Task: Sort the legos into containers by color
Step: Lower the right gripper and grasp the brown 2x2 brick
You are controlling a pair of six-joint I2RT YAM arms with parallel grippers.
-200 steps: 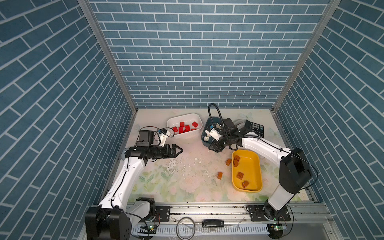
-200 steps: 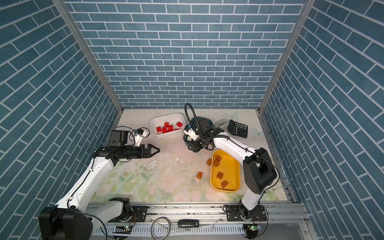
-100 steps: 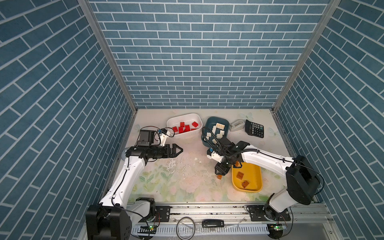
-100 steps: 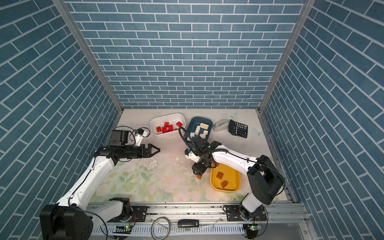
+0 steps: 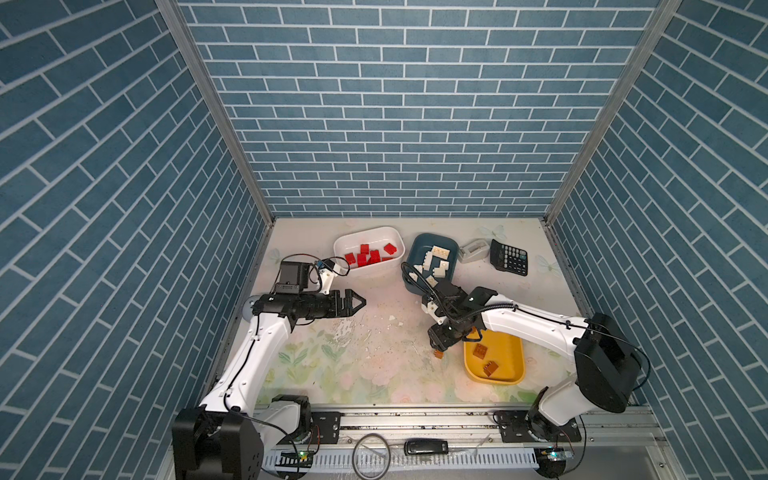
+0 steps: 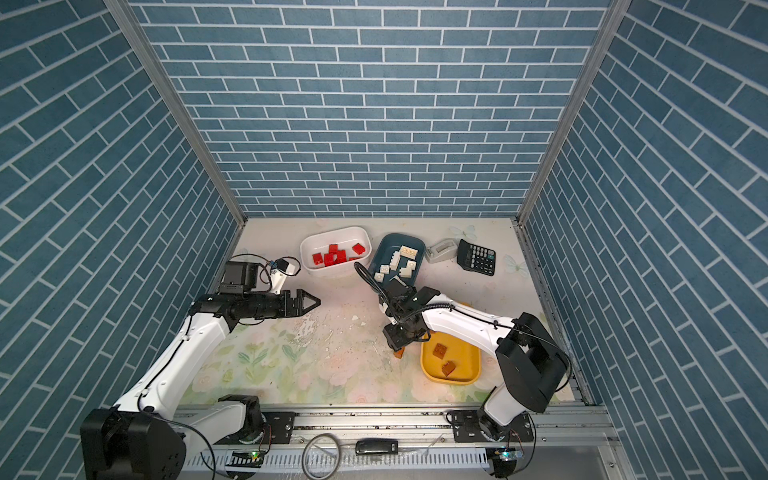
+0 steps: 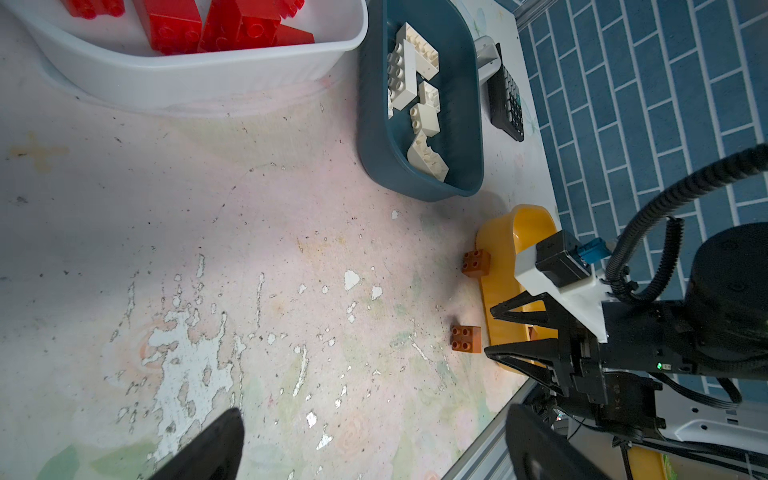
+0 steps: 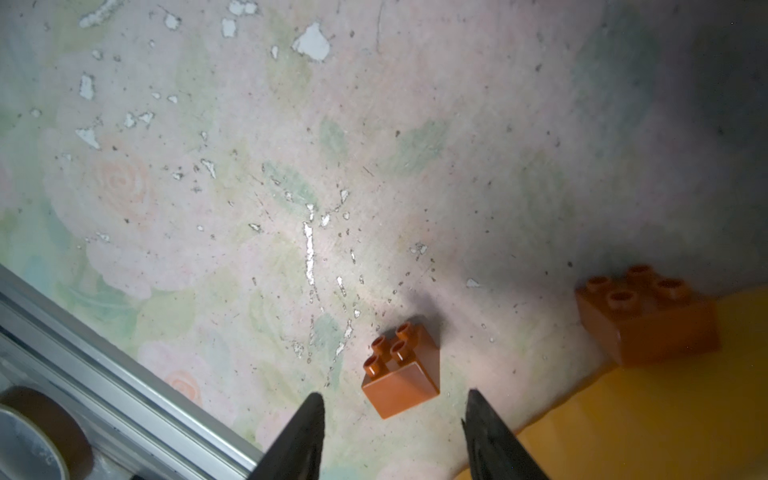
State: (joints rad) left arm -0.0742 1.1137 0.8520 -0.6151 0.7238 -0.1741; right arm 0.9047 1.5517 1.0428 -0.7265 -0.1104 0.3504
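right end effector (image 8: 393,392) shifted, over brown brick (image 8: 400,368)

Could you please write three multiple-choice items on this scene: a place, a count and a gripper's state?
1. Where do the cream-white legos lie?
A) in the white tub
B) in the teal tub
C) on the calculator

2. How many brown legos lie on the table beside the yellow tub?
A) none
B) five
C) two

3. How is the right gripper?
A) open, just short of a brown lego
B) shut on a red lego
C) shut on the calculator

1 B: the left wrist view shows them inside it.
2 C: both wrist views show two beside its rim.
3 A: the right wrist view shows spread fingertips, the lego untouched.
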